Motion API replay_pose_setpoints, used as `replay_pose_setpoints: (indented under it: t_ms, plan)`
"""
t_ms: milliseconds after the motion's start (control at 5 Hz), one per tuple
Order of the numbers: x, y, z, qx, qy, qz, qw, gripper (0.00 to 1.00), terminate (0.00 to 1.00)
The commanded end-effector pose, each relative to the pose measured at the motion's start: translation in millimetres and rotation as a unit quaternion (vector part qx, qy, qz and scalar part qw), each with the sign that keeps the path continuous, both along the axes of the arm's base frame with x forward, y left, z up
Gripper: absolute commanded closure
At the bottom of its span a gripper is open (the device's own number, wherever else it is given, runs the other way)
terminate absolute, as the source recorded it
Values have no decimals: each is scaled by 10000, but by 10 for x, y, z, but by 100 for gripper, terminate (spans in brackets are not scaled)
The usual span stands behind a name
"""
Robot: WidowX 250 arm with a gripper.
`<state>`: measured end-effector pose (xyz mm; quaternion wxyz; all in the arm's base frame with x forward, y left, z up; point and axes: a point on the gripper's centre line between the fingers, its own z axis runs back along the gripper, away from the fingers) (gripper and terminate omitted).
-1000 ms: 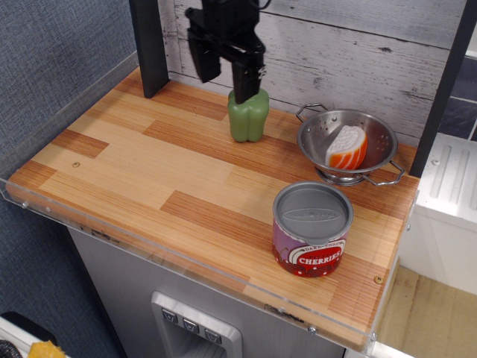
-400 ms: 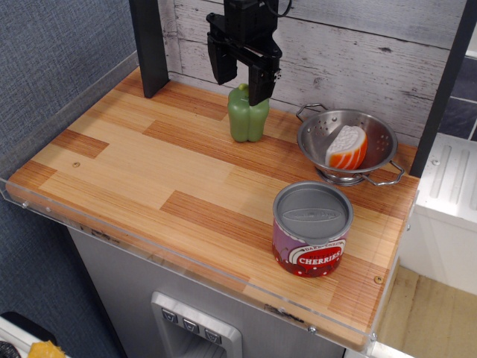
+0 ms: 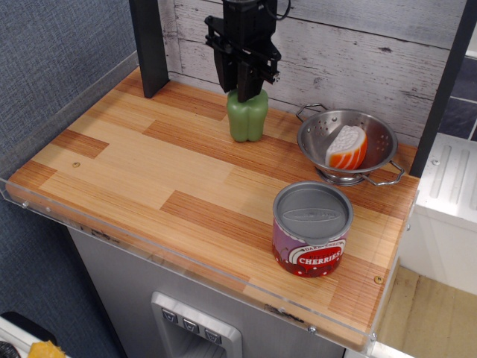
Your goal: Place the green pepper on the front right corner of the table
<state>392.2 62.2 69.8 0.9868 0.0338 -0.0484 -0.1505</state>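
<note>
The green pepper stands upright on the wood-plank table near the back wall. My gripper comes down from above, and its fingers are closed together on the pepper's top, hiding the stem. The pepper still rests on the table. The front left corner of the table is at the left of the view. It has a dark brown plank patch and a small screw, and it meets the blue-grey fabric wall, well away from the pepper.
A steel colander holding an orange-and-white wedge sits to the right of the pepper. A cherries can stands near the near right edge. A dark post rises at the back left. A clear plastic rim runs along the table edges.
The gripper moved right over the pepper, came down on its top, and its fingers went from open to closed on it. The pepper has not moved.
</note>
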Motion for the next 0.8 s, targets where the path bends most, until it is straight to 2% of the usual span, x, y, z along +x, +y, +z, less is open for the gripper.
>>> replay_pose_setpoints:
  t_ms: [0, 200, 400, 600]
  plan:
    - [59, -35, 139, -181, -311, -145, 9992, 100, 0]
    - [-20, -16, 196, -157, -241, -31, 9996, 100, 0]
    - [-198, 96, 287, -29, -145, 526, 9985, 100, 0]
    - [-453, 269, 378, 130, -24, 1144, 9933, 100, 0]
